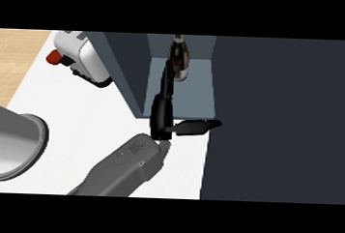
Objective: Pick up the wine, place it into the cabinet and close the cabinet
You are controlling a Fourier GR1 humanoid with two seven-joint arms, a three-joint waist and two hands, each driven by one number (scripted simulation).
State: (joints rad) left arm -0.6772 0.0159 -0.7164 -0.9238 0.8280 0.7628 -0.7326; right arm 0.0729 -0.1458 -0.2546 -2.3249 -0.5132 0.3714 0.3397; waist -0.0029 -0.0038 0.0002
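Hand (161,119): the only one showing, reaching into the cabinet; which arm it is I cannot tell.
Fingers (166,84): straight, pressed together, tips at the wine; thumb (198,126) spread aside.
Wine (179,58): upright on the cabinet (194,97) shelf, far end.
Progress: placing looks done; withdrawing and closing the door (282,117) remain.

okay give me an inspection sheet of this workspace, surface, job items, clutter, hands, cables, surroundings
Surface: white counter, wood strip at far left.
Job's things: wine bottle upright on the shelf inside the cabinet; cabinet open.
Clutter: white appliance with a red knob; grey pot at left edge.
Hands: one hand reaches into the cabinet, fingers straight, at the bottle; which arm, cannot tell. Other hand not seen.
Cables: nothing seen.
Surroundings: nothing seen.
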